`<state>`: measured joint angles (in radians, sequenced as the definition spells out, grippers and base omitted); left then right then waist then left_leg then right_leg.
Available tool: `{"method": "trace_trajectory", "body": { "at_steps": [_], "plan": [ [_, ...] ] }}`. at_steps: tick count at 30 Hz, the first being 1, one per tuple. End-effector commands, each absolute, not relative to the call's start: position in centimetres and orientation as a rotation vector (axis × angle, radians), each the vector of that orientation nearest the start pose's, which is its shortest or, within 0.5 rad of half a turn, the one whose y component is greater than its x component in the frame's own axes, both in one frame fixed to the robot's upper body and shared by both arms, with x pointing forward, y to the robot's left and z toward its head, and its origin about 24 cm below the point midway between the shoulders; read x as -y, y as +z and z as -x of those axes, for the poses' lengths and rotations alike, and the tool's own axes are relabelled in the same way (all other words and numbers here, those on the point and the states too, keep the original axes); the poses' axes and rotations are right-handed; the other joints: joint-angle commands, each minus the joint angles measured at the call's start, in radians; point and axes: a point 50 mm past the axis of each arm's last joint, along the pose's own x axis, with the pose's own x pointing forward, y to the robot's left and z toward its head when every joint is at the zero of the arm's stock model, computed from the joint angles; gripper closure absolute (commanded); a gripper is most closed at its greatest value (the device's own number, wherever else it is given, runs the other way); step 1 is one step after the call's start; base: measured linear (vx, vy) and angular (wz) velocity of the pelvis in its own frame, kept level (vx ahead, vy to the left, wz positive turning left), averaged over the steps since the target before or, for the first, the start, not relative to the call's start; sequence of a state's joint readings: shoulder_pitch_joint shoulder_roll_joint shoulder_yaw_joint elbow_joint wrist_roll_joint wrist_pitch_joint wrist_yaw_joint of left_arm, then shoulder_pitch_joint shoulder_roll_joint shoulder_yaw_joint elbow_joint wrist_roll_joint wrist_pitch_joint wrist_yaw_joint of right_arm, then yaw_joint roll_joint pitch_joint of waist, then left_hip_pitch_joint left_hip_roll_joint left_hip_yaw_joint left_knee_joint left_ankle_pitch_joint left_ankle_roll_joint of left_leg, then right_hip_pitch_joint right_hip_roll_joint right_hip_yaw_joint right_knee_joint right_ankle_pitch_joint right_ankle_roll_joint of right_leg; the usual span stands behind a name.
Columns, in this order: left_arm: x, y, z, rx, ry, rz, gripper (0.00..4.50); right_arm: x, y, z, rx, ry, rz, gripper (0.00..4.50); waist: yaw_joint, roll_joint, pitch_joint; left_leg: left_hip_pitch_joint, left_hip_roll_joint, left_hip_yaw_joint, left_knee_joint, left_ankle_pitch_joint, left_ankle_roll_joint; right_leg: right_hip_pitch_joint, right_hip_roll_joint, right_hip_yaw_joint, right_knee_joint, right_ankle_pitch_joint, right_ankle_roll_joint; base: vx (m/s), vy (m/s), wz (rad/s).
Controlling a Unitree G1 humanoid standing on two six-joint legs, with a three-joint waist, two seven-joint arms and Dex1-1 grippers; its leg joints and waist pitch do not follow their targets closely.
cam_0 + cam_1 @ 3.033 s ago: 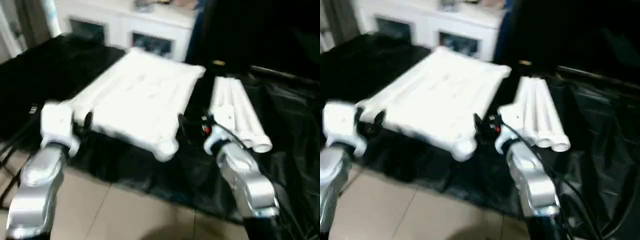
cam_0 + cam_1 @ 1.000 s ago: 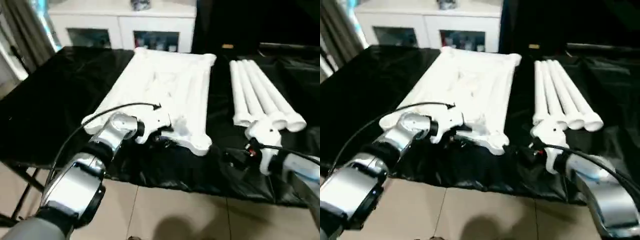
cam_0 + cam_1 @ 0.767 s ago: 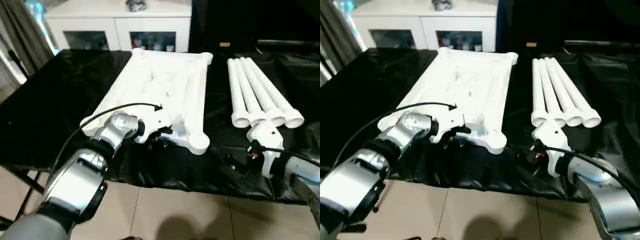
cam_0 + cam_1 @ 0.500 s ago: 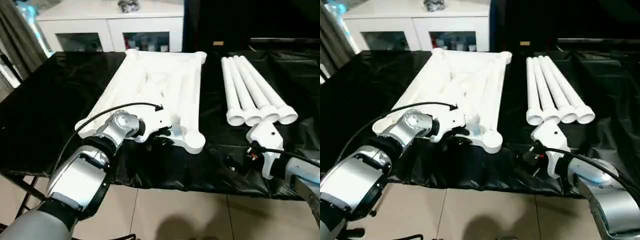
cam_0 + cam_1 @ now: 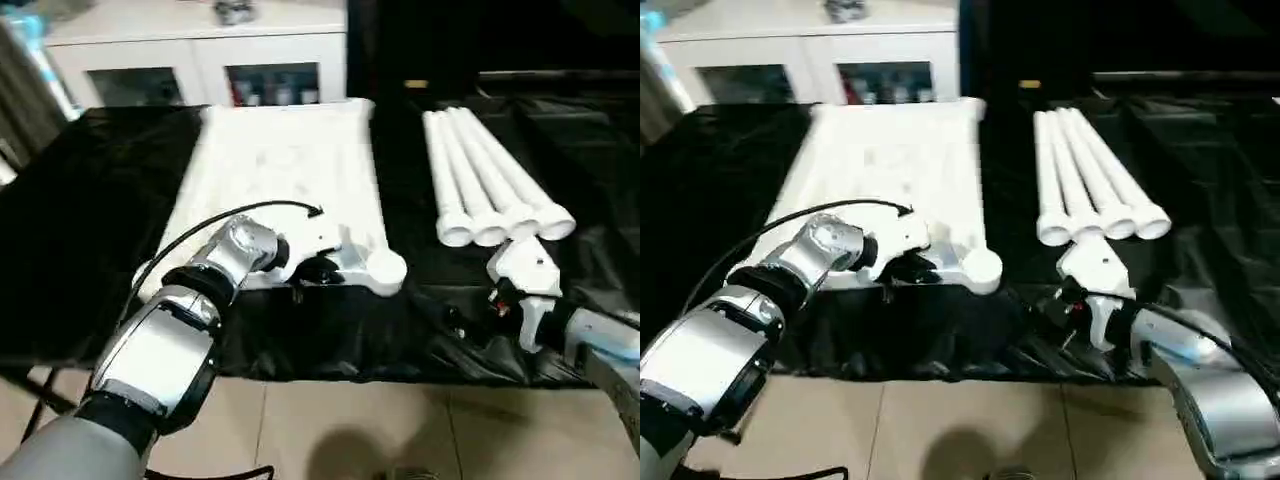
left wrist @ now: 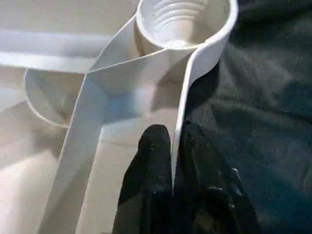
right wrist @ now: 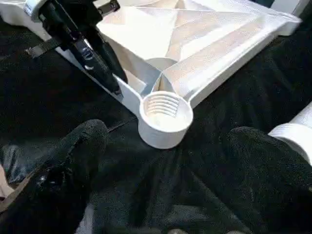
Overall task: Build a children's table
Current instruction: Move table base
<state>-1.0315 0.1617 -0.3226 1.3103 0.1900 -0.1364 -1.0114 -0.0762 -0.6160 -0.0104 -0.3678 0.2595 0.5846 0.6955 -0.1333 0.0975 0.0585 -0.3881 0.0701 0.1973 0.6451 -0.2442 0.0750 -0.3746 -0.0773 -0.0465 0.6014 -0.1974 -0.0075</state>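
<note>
The white tabletop (image 5: 280, 170) lies upside down on the black-covered table, ribs facing up. My left gripper (image 6: 174, 146) is shut on the thin near rim wall, just beside the near right corner socket (image 7: 165, 114). One finger (image 6: 151, 161) is inside the rim and the other outside. Several white tube legs (image 5: 490, 185) lie side by side to the right of the tabletop. My right gripper (image 7: 170, 161) hangs open over the black cloth, a short way in front of that socket and touching nothing.
A white glass-door cabinet (image 5: 200, 60) stands behind the table. Black cloth (image 5: 80, 200) covers the table and drapes over its front edge, with tiled floor (image 5: 350, 420) below. My left gripper's cable loops over the tabletop's near end.
The camera has shifted. Three seconds ago both grippers were at the tabletop's near corners, the left half open; now the left is shut on the rim and the right hovers near the socket.
</note>
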Motion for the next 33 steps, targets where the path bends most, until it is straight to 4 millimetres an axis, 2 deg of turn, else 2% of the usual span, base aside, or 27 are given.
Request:
{"method": "trace_trajectory", "body": {
  "at_steps": [1, 3, 4, 8, 9, 12, 16, 17, 19, 23, 25, 27, 30, 31, 32, 33],
  "plan": [
    [-9.2, 6.0, -36.4, -0.508, -1.204, -0.556, 4.36, 19.7, 10.9, -24.5, -0.292, 0.734, 0.331, 0.0, 0.007, -0.032, -0.059, 0.007, 0.169, -0.104, -0.1, -0.232, 0.076, 0.044, -0.132, 0.064, -0.071, -0.123, -0.295, 0.0, 0.0, 0.0],
    [-9.2, 5.8, -36.4, -0.506, -1.195, -0.561, 4.47, 19.6, 10.8, -24.5, -0.292, 0.734, 0.331, 0.0, 0.007, -0.031, -0.06, 0.006, 0.171, -0.104, -0.1, -0.213, 0.087, 0.045, -0.132, 0.063, -0.068, -0.091, -0.3, 0.0, 0.0, 0.0],
    [-9.3, 5.3, -36.4, -0.513, -1.142, -0.565, 4.47, 19.5, 10.8, -24.6, -0.29, 0.735, 0.332, 0.0, 0.008, -0.035, -0.061, 0.006, 0.172, -0.104, -0.1, -0.199, 0.1, 0.045, -0.131, 0.061, -0.064, -0.063, -0.305, 0.0, 0.0, 0.0],
    [-9.2, 4.5, -36.1, -0.52, -1.113, -0.544, 4.47, 19.2, 10.7, -24.7, -0.286, 0.737, 0.329, 0.0, 0.009, -0.035, -0.059, 0.008, 0.171, -0.102, -0.098, -0.203, 0.103, 0.045, -0.133, 0.061, -0.067, -0.078, -0.308, 0.0, 0.0, 0.0],
    [-9.2, 4.1, -35.8, -0.521, -1.12, -0.548, 4.47, 19.2, 10.7, -24.8, -0.285, 0.739, 0.328, 0.0, 0.009, -0.039, -0.058, 0.006, 0.173, -0.103, -0.099, -0.204, 0.104, 0.047, -0.133, 0.062, -0.067, -0.088, -0.307, 0.0, 0.0, 0.0],
    [-9.2, 3.7, -35.6, -0.513, -1.123, -0.554, 4.47, 19.1, 10.6, -24.9, -0.284, 0.741, 0.328, 0.0, 0.011, -0.038, -0.056, 0.012, 0.173, -0.102, -0.102, -0.236, 0.087, 0.04, -0.13, 0.062, -0.073, -0.138, -0.297, 0.0, 0.0, 0.0],
    [-9.8, 3.6, -35.5, -0.462, -1.125, -0.573, 4.47, 18.9, 10.6, -25.0, -0.281, 0.749, 0.326, 0.0, 0.01, -0.04, -0.056, 0.011, 0.173, -0.105, -0.105, -0.263, 0.067, 0.041, -0.131, 0.064, -0.073, -0.149, -0.293, 0.0, 0.0, 0.0],
    [-9.8, 3.8, -35.5, -0.445, -1.132, -0.568, 4.04, 18.9, 10.6, -25.0, -0.28, 0.749, 0.326, 0.0, 0.01, -0.039, -0.057, 0.011, 0.173, -0.105, -0.106, -0.262, 0.065, 0.041, -0.131, 0.064, -0.072, -0.145, -0.293, 0.0, 0.0, 0.0],
    [-9.8, 4.4, -35.6, -0.415, -1.142, -0.481, 3.93, 19.0, 10.6, -25.0, -0.279, 0.746, 0.324, 0.0, 0.01, -0.04, -0.058, 0.012, 0.173, -0.105, -0.106, -0.249, 0.062, 0.041, -0.132, 0.064, -0.068, -0.112, -0.3, 0.0, 0.0, 0.0],
    [-10.2, 5.5, -36.0, -0.348, -1.131, -0.449, 3.55, 19.1, 10.6, -25.1, -0.274, 0.736, 0.323, 0.0, 0.021, -0.043, -0.061, 0.011, 0.173, -0.1, -0.102, -0.201, 0.083, 0.042, -0.135, 0.064, -0.064, -0.047, -0.313, 0.0, 0.0, 0.0],
    [-10.4, 6.4, -36.2, -0.296, -1.133, -0.403, 3.55, 19.1, 10.7, -25.2, -0.269, 0.732, 0.312, 0.0, 0.031, -0.045, -0.06, 0.012, 0.177, -0.1, -0.105, -0.185, 0.088, 0.042, -0.135, 0.063, -0.058, -0.029, -0.321, 0.0, 0.0, 0.0],
    [-10.6, 7.5, -36.5, -0.224, -1.126, -0.353, 3.55, 19.1, 10.9, -25.3, -0.265, 0.727, 0.291, 0.0, 0.037, -0.043, -0.058, 0.018, 0.178, -0.098, -0.108, -0.192, 0.079, 0.037, -0.13, 0.061, -0.057, -0.025, -0.325, 0.0, 0.0, 0.0],
    [-12.0, 10.3, -37.2, -0.047, -0.993, -0.198, 3.55, 18.8, 11.3, -25.3, -0.238, 0.702, 0.216, 0.0, 0.055, -0.055, -0.06, 0.021, 0.182, -0.097, -0.11, -0.182, 0.061, 0.039, -0.136, 0.062, -0.046, 0.02, -0.348, 0.0, 0.0, 0.0],
    [-12.0, 10.3, -37.2, -0.047, -0.993, -0.198, 3.55, 18.8, 11.3, -25.3, -0.238, 0.702, 0.216, 0.0, 0.062, -0.048, -0.059, 0.021, 0.179, -0.095, -0.108, -0.166, 0.057, 0.037, -0.136, 0.061, -0.044, 0.033, -0.351, 0.0, 0.0, 0.0],
    [-12.5, 10.9, -37.3, -0.018, -0.938, -0.156, 3.55, 18.6, 11.3, -25.3, -0.227, 0.695, 0.203, 0.0, 0.066, -0.048, -0.059, 0.022, 0.177, -0.094, -0.107, -0.16, 0.057, 0.035, -0.134, 0.06, -0.045, 0.033, -0.347, 0.0, 0.0, 0.0],
    [-13.6, 11.7, -37.5, 0.023, -0.828, -0.098, 3.28, 18.3, 11.4, -25.4, -0.207, 0.667, 0.179, 0.0, 0.073, -0.055, -0.06, 0.021, 0.181, -0.092, -0.104, -0.14, 0.054, 0.04, -0.14, 0.064, -0.037, 0.056, -0.351, 0.0, 0.0, 0.0]
  ]
}}
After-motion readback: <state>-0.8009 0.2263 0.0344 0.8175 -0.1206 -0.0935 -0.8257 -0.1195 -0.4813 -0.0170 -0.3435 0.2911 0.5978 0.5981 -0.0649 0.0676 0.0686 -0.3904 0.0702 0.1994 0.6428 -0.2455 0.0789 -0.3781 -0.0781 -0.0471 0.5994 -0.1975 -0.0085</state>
